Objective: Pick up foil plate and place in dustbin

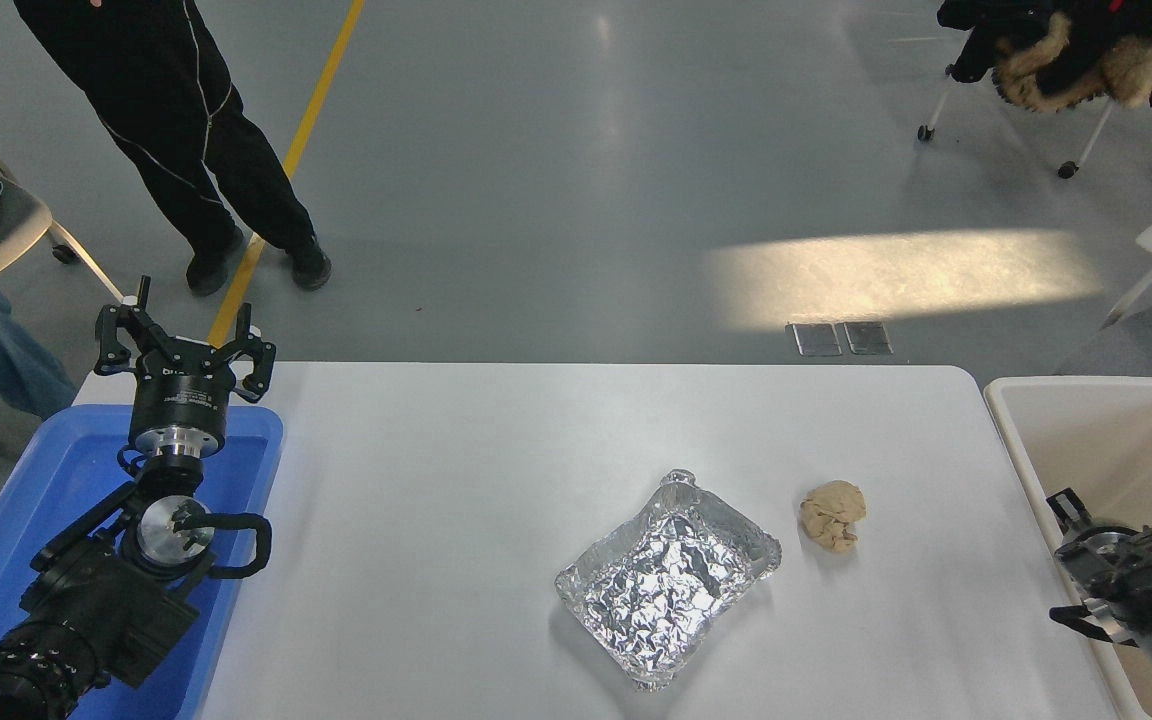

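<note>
Foil plate (668, 580) lies empty and open side up on the white table (456, 480), toward its near edge, right of centre, skewed to the edges. Tan lump (833, 515) sits just beside it. Dustbin (1096, 420) stands off the right edge. Right gripper (1071, 560) hangs over the bin's near rim; finger state cannot be told. Left gripper (184, 335) is spread wide above the blue tray (246, 470) at the left edge.
</note>
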Motion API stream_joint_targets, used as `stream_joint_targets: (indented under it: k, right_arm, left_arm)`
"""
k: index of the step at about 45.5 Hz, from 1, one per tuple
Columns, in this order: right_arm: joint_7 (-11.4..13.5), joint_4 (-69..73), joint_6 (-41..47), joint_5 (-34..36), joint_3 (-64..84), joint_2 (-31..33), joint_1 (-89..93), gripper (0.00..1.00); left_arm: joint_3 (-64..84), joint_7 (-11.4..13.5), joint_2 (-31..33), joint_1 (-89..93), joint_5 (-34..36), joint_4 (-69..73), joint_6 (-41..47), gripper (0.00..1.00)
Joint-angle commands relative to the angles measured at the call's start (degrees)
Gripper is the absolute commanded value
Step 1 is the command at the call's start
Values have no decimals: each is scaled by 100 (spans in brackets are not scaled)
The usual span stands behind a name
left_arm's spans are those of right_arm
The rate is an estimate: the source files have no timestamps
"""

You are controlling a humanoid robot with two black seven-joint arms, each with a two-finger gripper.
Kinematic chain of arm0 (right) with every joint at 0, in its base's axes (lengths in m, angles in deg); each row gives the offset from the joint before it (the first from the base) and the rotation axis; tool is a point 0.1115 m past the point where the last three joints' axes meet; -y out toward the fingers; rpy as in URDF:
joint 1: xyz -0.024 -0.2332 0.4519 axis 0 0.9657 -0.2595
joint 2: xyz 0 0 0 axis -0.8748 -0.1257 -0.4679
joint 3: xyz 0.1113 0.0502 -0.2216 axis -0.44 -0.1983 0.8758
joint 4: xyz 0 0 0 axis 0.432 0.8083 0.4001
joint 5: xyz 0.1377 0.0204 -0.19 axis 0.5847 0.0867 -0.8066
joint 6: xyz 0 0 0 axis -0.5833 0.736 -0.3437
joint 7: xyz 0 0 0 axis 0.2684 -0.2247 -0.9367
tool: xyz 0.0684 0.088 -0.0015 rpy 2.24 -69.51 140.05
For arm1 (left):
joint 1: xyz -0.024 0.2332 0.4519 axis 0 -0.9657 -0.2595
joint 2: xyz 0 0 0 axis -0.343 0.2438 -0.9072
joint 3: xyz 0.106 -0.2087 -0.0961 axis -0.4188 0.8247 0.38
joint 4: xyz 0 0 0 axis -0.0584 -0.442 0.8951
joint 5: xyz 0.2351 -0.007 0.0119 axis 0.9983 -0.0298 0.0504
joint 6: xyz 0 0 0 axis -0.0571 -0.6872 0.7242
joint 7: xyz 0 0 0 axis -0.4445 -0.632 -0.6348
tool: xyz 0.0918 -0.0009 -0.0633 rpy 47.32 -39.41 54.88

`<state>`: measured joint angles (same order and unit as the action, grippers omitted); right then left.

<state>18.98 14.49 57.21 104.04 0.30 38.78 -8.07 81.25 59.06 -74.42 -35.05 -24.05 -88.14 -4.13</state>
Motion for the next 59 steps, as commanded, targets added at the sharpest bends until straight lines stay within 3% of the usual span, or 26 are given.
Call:
stream_joint_targets:
  k: [1, 35, 38, 39, 45, 59]
  right_arm:
    - [9, -19, -29, -76, -14, -5, 13, 0]
    - [-52, 498, 235, -67, -23, -31, -425, 0]
    - [-52, 832, 218, -76, -31, 162, -812, 45]
    - [-52, 973, 209, -76, -31, 241, -943, 53]
    - [-52, 2229, 182, -110, 82, 785, -1813, 54]
    - [-8, 4691, 121, -946, 706, 1674, -4072, 58]
  left_arm:
    - [-9, -14, 0, 9, 36, 0, 11, 99]
    - [9, 3, 0, 0, -8, 0, 20, 99]
    - [0, 3, 0, 0, -8, 0, 20, 99]
    - [0, 3, 0, 0, -8, 0, 20, 99]
    - [0, -5, 0, 0, -8, 0, 20, 99]
    - [0, -5, 0, 0, 1, 0, 20, 99]
